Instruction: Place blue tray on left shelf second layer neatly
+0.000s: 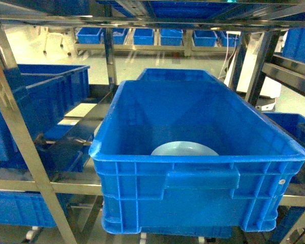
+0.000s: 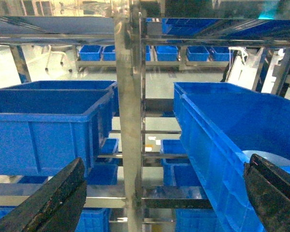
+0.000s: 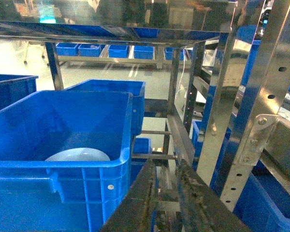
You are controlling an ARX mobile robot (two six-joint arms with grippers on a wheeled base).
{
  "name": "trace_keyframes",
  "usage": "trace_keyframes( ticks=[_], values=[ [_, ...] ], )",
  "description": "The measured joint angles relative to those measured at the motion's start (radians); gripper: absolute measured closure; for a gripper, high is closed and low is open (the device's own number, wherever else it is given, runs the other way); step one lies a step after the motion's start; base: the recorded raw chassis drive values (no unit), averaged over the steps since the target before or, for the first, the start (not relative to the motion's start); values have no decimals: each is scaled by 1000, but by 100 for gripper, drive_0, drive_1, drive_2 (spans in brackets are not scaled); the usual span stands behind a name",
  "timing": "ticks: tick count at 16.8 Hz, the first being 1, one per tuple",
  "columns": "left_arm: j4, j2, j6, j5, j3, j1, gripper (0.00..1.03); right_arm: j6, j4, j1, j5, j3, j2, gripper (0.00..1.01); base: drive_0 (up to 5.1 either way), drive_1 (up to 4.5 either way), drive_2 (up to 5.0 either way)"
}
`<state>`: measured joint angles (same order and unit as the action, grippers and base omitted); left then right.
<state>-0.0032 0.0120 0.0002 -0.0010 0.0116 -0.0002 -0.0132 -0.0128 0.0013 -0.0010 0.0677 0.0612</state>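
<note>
Left gripper point(image 2: 164, 203), seen only from its own wrist camera, is spread wide: one dark finger point(image 2: 53, 200) fills the lower left corner of that view and the other sits at the lower right edge, with nothing between them. It hangs level, facing a vertical steel post point(image 2: 130, 121) of the rack, clear of all crates. Right gripper point(image 3: 168, 203), seen only from its own wrist camera, has its two dark fingers point(image 3: 135, 203) lying close together with a narrow gap, pointing up and forward toward the rack rails; nothing is pinched between them. Neither arm appears in the head view.

White tray point(image 1: 185, 149) lies flat on the floor of a large blue crate point(image 1: 198, 188), close behind the crate's near wall, which hides its front part. Only a pale curved portion of the tray shows above that wall. The right wrist view shows the same tray point(image 3: 78, 155) low in the crate's near corner, and the left wrist view shows a sliver of it point(image 2: 270, 158) just above the right finger.

Large crate stands in the middle of the head view, with a second blue crate point(image 1: 175, 74) touching or just behind its far end. Left shelf second layer point(image 1: 20, 185), a steel tier to the left, carries other deep blue crates point(image 1: 51, 91). A row of small blue bins point(image 1: 152, 35) stands on a far rack.
</note>
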Motion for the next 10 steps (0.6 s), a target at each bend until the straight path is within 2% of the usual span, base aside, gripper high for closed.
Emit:
trace_keyframes(
  ticks=[1, 2, 10],
  values=[
    [-1, 0, 0, 0, 0, 0, 5, 2, 2, -2, 1, -5, -5, 98, 0, 0, 0],
    [0, 0, 0, 0, 0, 0, 5, 5, 4, -2, 2, -10, -11, 99, 0, 0, 0],
    [-1, 0, 0, -1, 0, 0, 5, 9, 8, -2, 1, -52, -55, 99, 0, 0, 0]
  ],
)
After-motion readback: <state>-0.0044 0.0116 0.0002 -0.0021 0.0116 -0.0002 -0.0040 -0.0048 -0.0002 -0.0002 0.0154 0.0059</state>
